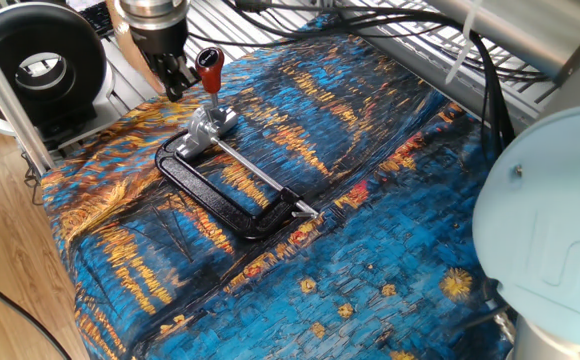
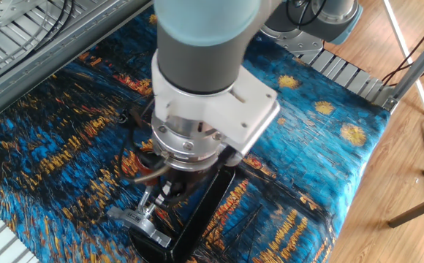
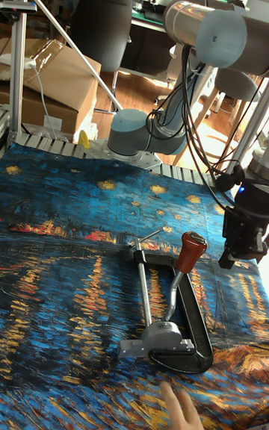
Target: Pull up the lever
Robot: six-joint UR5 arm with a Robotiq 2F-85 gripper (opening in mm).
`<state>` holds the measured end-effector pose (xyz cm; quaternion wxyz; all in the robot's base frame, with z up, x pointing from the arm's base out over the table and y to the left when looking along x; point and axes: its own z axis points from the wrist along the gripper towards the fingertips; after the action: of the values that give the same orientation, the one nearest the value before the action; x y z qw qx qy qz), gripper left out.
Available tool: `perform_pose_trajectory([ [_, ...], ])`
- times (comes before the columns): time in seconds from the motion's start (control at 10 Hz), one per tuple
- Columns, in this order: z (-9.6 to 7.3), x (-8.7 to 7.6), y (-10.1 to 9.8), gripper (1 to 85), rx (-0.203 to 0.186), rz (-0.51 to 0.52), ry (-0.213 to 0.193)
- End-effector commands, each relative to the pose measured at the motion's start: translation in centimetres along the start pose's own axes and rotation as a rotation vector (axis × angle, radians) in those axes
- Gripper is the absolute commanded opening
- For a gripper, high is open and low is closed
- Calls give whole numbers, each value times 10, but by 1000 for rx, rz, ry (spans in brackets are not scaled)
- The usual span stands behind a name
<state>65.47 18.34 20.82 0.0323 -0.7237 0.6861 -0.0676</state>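
Note:
The lever [image 1: 208,68] stands tilted up from the clamp's silver base [image 1: 210,124], its red-orange sleeve [image 3: 190,248] on top of a slim silver bar [image 3: 173,290]. My gripper [image 1: 174,82] hangs close beside the sleeve, on its left in this view and not touching it. In the tall fixed view the gripper [image 3: 236,257] is just right of the sleeve, with a small gap between them. Its fingers look slightly open and hold nothing. In the other fixed view my wrist [image 2: 197,139] hides part of the lever.
The black C-shaped frame [image 1: 215,200] and the long thin silver rod [image 1: 260,176] lie flat on the blue and orange patterned cloth [image 1: 370,200]. A black round device [image 1: 40,65] sits beyond the cloth's left edge. A person's hand [image 3: 179,407] shows at the bottom of the tall view.

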Motion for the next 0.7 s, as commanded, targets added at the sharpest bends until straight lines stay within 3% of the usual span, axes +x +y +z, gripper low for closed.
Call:
perform_pose_trajectory([
  [0.0,-8,-6,-10,110,46,-9,-8],
  [0.2,-8,-4,-15,80,60,-34,6],
  [0.3,-9,4,-22,70,90,-69,18],
  [0.4,-9,9,-21,70,94,-75,9],
  [0.6,-6,21,-8,60,67,-79,15],
])
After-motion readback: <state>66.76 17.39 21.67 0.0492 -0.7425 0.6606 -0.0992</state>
